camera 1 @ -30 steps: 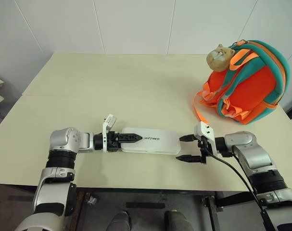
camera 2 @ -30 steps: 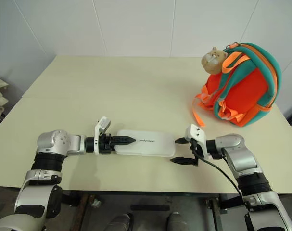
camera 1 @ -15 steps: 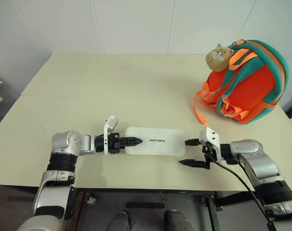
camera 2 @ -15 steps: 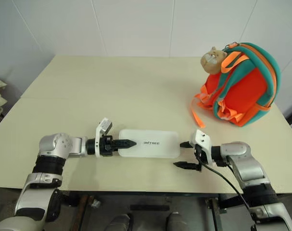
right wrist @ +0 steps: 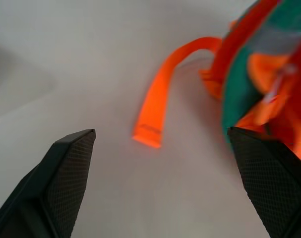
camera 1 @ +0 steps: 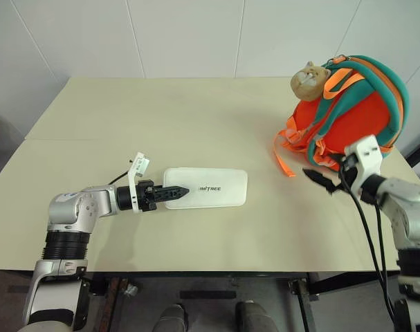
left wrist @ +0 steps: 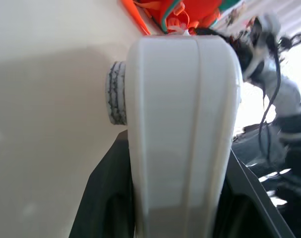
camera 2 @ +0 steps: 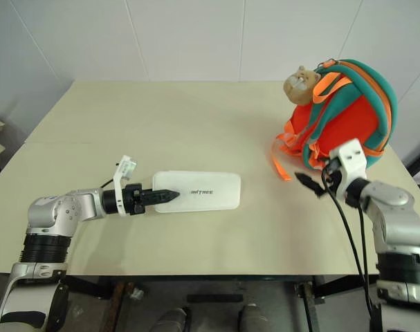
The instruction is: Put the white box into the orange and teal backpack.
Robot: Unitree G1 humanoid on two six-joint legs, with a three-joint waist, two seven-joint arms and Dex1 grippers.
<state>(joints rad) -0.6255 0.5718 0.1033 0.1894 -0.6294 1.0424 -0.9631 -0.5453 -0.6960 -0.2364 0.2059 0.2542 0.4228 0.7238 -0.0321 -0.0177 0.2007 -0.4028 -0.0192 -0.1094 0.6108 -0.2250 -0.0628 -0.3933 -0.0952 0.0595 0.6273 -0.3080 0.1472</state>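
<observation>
White wall panels back a pale cream table (camera 1: 196,124), and near its front edge lies the flat, elongated white box (camera 1: 210,188) with rounded corners and small dark lettering. It looks rigid, smooth and probably light, so a pinch on one short end should carry it, though the slick shell could slip or sag from a single-end hold. Its long axis runs across the table, one short end pointing toward the rounded orange and teal backpack (camera 1: 355,117), which stands well apart at the table's right rear. The left gripper (camera 1: 174,194) has its black fingers clamped on the box's left end. The right gripper (camera 1: 320,180), jaws apart and empty, hovers just before the backpack's loose orange webbing strap (right wrist: 162,106).
</observation>
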